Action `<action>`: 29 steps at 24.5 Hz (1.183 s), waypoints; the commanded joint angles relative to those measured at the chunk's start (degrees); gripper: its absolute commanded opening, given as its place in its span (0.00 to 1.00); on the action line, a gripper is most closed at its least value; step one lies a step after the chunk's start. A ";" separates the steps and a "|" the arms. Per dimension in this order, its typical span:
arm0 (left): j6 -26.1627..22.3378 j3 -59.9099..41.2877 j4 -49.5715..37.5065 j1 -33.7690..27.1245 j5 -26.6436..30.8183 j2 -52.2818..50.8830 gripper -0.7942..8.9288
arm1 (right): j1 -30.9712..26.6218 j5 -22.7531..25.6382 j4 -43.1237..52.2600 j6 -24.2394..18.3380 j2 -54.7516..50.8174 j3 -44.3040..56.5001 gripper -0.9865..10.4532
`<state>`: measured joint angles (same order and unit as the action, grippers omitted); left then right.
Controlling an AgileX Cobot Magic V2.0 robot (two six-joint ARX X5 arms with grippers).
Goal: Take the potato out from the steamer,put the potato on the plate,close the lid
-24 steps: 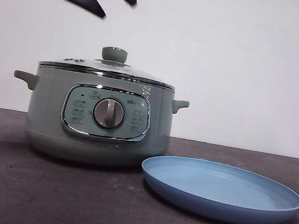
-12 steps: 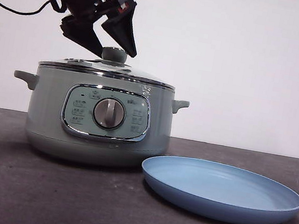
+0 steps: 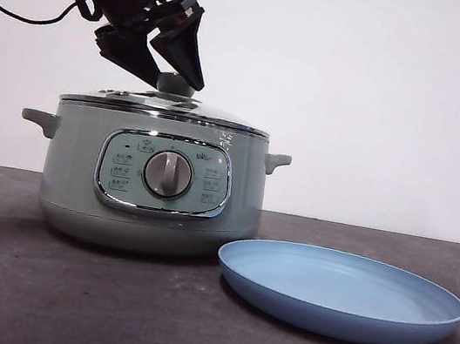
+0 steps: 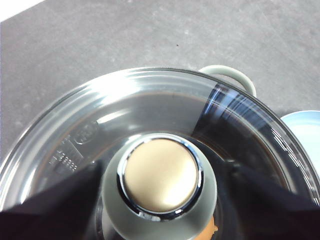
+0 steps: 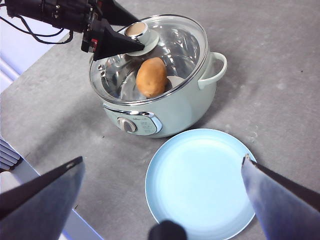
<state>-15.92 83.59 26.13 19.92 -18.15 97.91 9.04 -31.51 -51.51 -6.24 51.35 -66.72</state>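
Oval potato (image 5: 151, 77) under domed glass lid (image 3: 165, 104), left tool (image 3: 162, 62) astride knob.

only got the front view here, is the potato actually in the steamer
Observer: Yes. The right wrist view shows the potato lying inside the steamer, under the glass lid.
Operator: which arm is that on the knob
Observer: The left gripper. Its wrist view has the knob sitting between its two jaws.
Operator: has it clamped yet
Observer: Not clearly. The jaws flank the knob with a gap showing on each side, so I read it as open.
Operator: where's the right one
Observer: The right gripper is open, high above the plate, with nothing in it.
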 commanded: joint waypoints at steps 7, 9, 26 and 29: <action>-0.15 0.17 0.92 0.04 -0.04 0.55 0.26 | 0.15 -0.09 0.50 0.39 0.00 -0.09 0.66; -0.15 0.17 0.87 0.04 -0.04 0.55 0.11 | 0.15 -0.07 0.52 0.39 0.00 -0.09 0.66; 2.99 0.37 -2.05 -1.20 0.39 -3.43 0.07 | 0.15 0.07 1.42 0.42 0.02 -0.09 0.66; 4.37 0.57 -1.81 -2.71 0.57 -6.67 0.07 | 0.15 0.09 1.81 0.90 0.17 -0.09 0.66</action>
<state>-12.32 83.57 26.50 17.54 -17.21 92.71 9.04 -31.44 -50.24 -5.93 51.37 -66.72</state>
